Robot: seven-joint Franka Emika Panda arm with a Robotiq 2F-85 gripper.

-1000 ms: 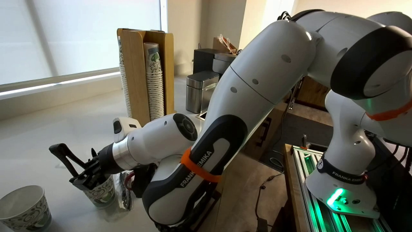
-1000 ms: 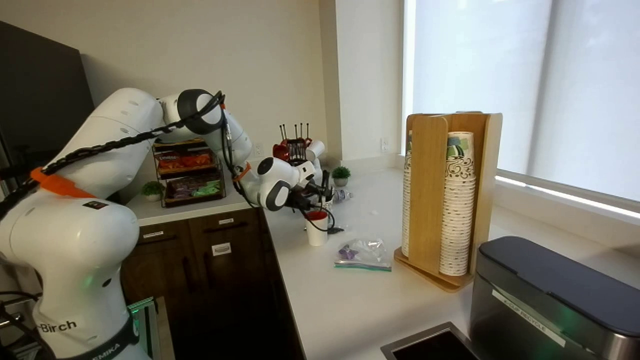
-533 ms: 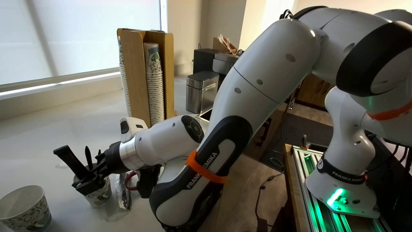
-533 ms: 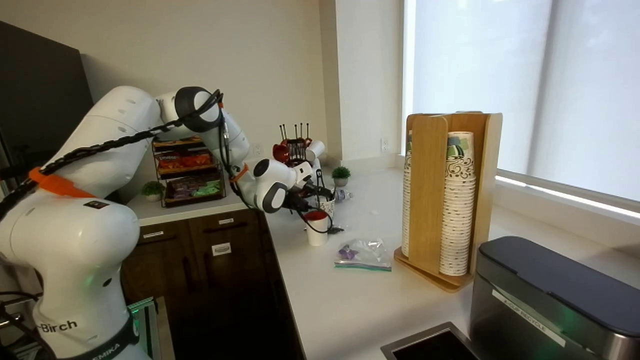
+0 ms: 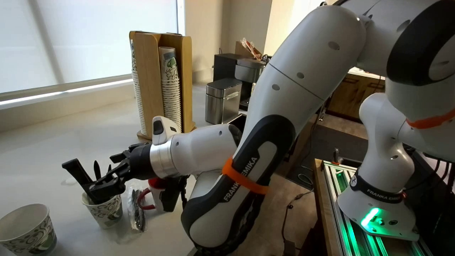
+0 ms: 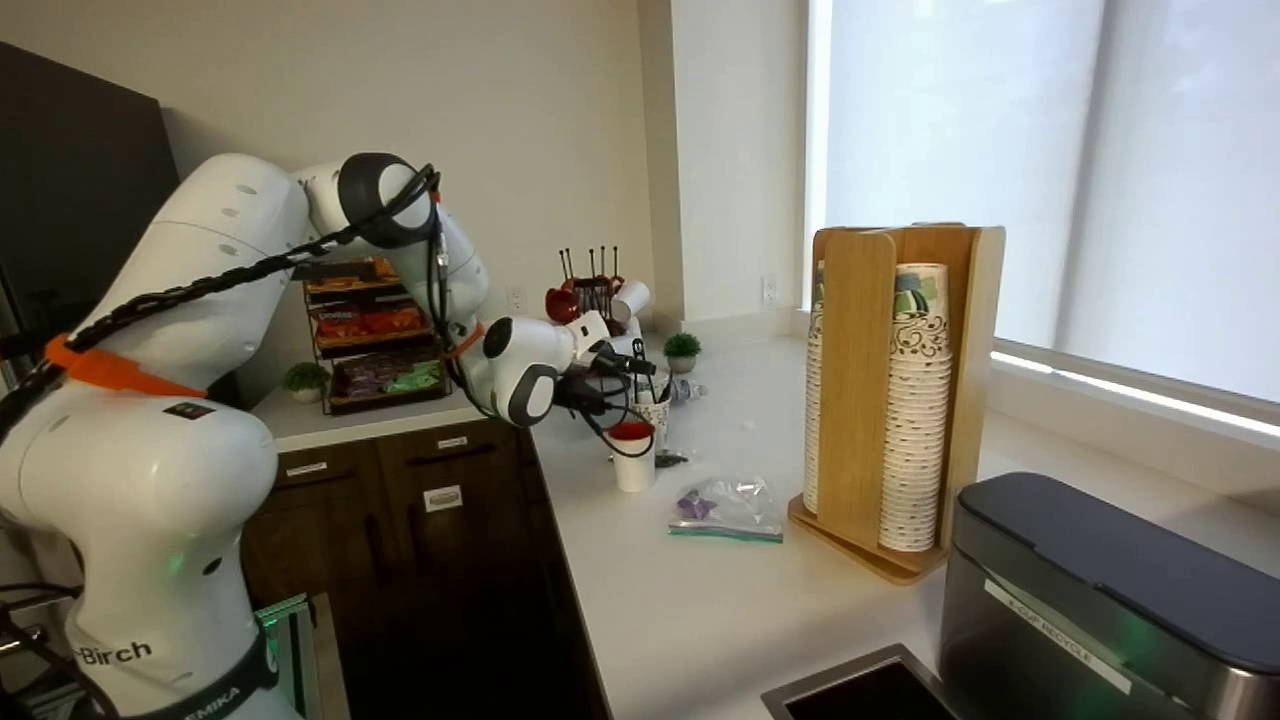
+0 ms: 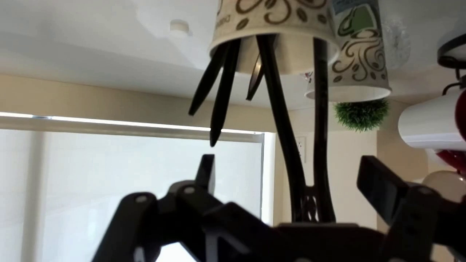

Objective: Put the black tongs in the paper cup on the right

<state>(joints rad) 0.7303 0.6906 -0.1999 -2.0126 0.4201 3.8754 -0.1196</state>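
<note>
1. And there stood the tongs [image 7: 320, 123], arms down inside the cup [image 5: 106, 213], joined end up and leaning left over the rim in an exterior view, with slim black utensils [image 7: 225, 94] for company.
2. It was the right-hand cup, too: a wider cup [image 5: 28, 231] sat apart, to the near left.
3. The gripper [image 7: 285, 167] had its jaws spread wide and pinched nothing! In the wrist view the tongs stood between them, a gap on both sides, the tighter one on that view's right.
4. So the step in hand looked like clearing away from the tongs, the placing itself as good as done.
5. The tidy way out? It called for jaws at full spread, a slow straight pull to the right, back along the line the gripper pointed, and no twist near the tongs. A sideways swing could have hooked them, and a light cup would probably have tipped as well.
6. One more hazard: the mug [image 5: 156, 199] sat right of the cup, past a bag [image 5: 137, 211], and the arm [image 5: 202, 151] hung close by it; touching or apart, I couldn't tell. A little lift on the retreat looked wise.
</note>
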